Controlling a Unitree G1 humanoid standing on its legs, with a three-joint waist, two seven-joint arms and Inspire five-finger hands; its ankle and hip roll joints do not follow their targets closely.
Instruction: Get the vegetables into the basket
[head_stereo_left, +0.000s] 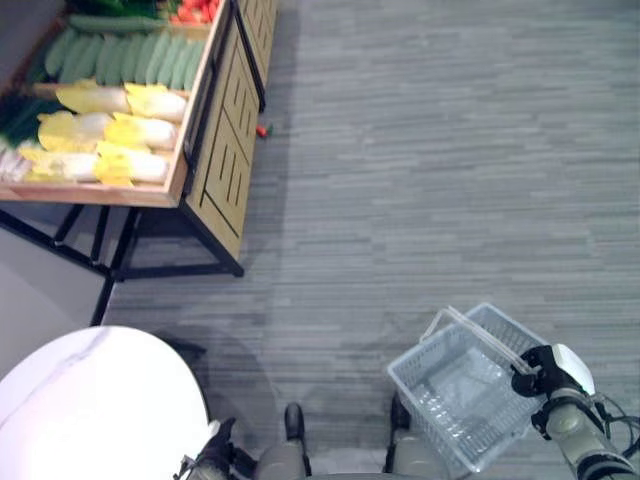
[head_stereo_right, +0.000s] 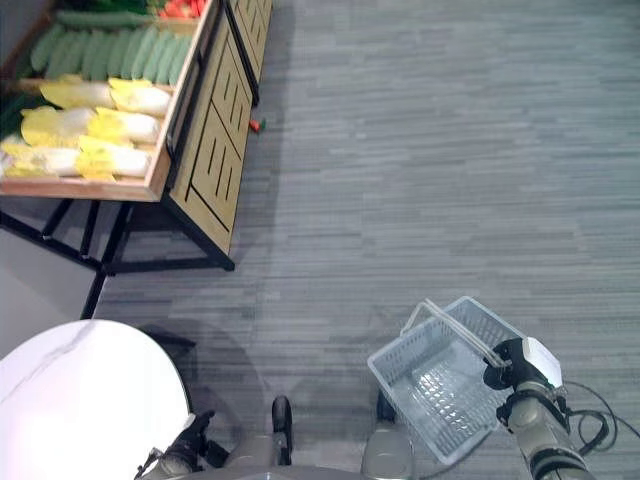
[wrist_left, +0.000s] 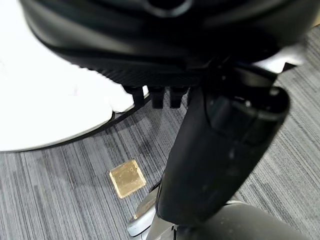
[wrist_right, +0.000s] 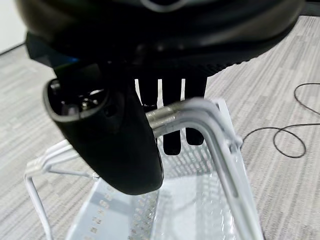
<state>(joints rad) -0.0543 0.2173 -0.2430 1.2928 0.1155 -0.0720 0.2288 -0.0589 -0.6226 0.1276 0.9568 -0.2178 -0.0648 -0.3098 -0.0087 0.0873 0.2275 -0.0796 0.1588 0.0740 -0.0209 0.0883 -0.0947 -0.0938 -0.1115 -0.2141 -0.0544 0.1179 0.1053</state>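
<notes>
While my right hand (head_stereo_left: 541, 372) curls round the empty basket's handle (wrist_right: 200, 112) | left hand (wrist_left: 165, 97) unreadable | next: approach the far-left vegetable stand (head_stereo_left: 215, 130).

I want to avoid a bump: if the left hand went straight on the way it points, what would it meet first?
Probably the grey floor. The left hand hangs low, pointing down beside the white table, whose edge sits close by. Depth is unclear.
</notes>
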